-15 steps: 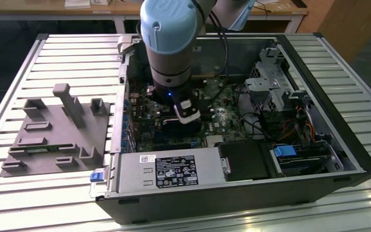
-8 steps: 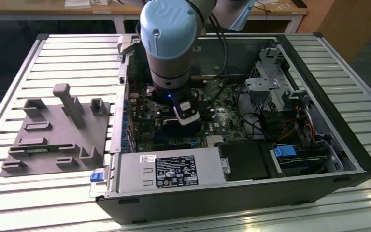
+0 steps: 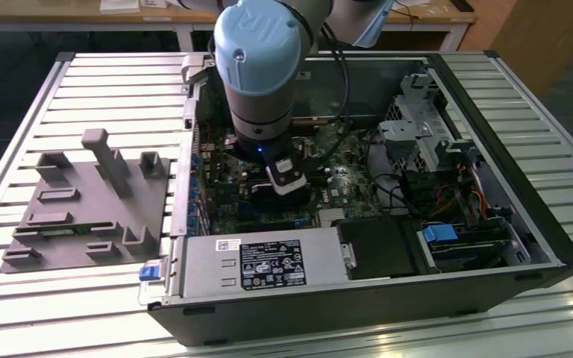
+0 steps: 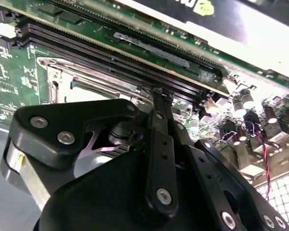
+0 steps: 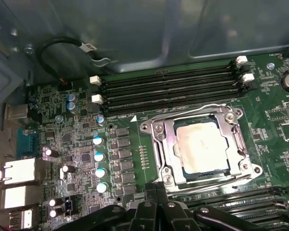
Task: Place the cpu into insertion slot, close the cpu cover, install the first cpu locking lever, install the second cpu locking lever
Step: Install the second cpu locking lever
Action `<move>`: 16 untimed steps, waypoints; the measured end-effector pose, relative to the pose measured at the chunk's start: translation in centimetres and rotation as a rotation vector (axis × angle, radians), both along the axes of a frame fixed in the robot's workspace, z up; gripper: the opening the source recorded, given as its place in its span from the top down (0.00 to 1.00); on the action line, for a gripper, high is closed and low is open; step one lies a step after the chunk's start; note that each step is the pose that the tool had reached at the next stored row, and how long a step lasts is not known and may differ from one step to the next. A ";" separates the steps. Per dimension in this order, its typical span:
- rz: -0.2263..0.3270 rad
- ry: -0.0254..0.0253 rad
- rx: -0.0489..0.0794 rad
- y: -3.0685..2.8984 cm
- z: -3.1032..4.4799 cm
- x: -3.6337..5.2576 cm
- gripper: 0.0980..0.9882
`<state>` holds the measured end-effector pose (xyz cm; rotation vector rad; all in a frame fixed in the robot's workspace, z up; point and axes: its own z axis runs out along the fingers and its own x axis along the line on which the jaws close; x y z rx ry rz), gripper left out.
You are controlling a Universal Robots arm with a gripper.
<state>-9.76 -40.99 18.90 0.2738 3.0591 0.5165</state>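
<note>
The cpu sits flat in the insertion slot, centre-right in the first wrist view, under the cpu cover. The thin, springy lever wants a careful push. The tool looks closed, holding nothing.

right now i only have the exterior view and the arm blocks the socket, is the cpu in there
Observer: Yes. In the first wrist view the cpu lies flat in the socket, metal top up.
Operator: ok and the cover, up or down
Observer: Down. The cpu cover lies flat around the chip, whose top shows through the cover's window.
Operator: where's the pincer then
Observer: In the first wrist view the pincer is low by one corner of the cover, off to the side of the cpu. I cannot tell whether it touches anything.
</note>
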 end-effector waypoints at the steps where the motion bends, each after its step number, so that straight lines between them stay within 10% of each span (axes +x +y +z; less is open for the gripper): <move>1: 0.001 0.0000 0.000 0.00 -0.04 -0.04 0.99; 16: 0.008 0.0000 0.000 0.26 -0.38 -0.29 0.99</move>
